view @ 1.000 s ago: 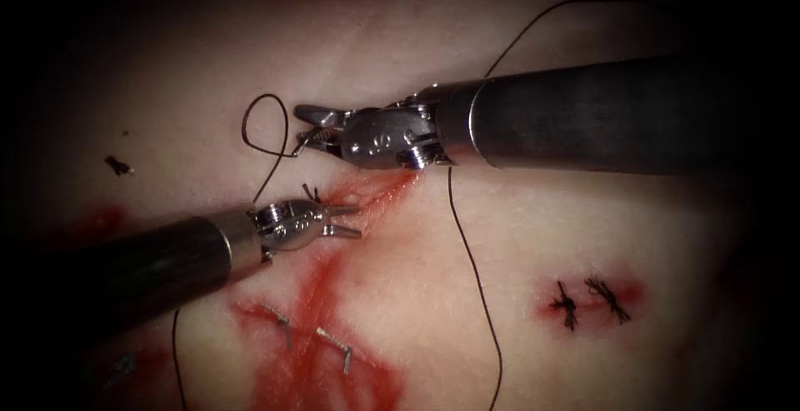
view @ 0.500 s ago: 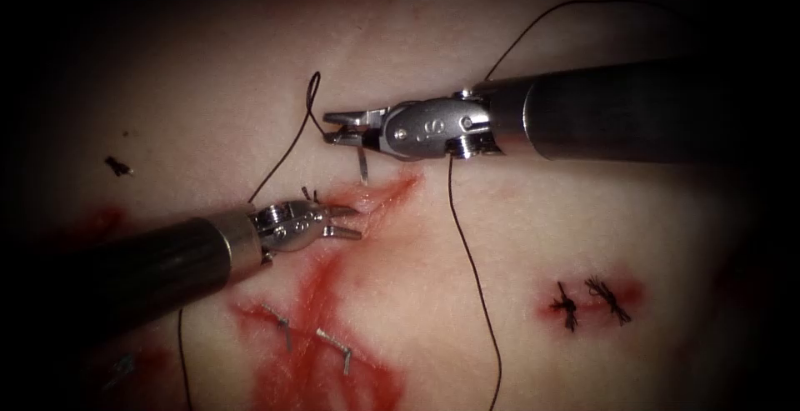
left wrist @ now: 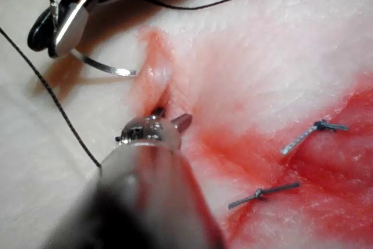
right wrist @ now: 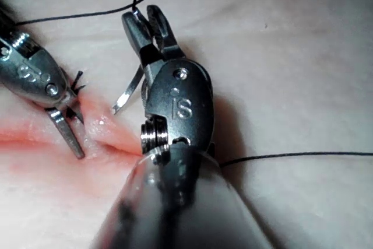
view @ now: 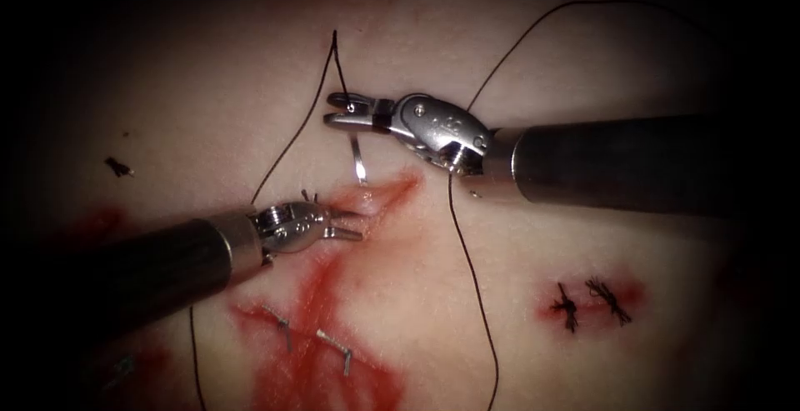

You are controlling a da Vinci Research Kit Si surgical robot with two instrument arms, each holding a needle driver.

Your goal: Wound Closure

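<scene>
While my right tool (view: 350,111) hangs above the top of the cut (view: 367,202) in the endoscope view, its jaws are closed on the needle (view: 358,157) near one end, the curve dangling free of the tissue (view: 542,236), point down. Thread (view: 292,148) runs from those jaws up to a peak and down to my left tool (view: 346,221), whose jaws stand parted at the cut's left lip, holding nothing I can make out.

From the left wrist, the needle (left wrist: 105,66) is a thin bright arc clear of the surface, beside red fluid (left wrist: 326,167).

From the right wrist, my jaws pinch needle (right wrist: 129,93) and thread (right wrist: 87,13) together. To do well, I judge I should keep the grip firm and the thread untangled.
</scene>
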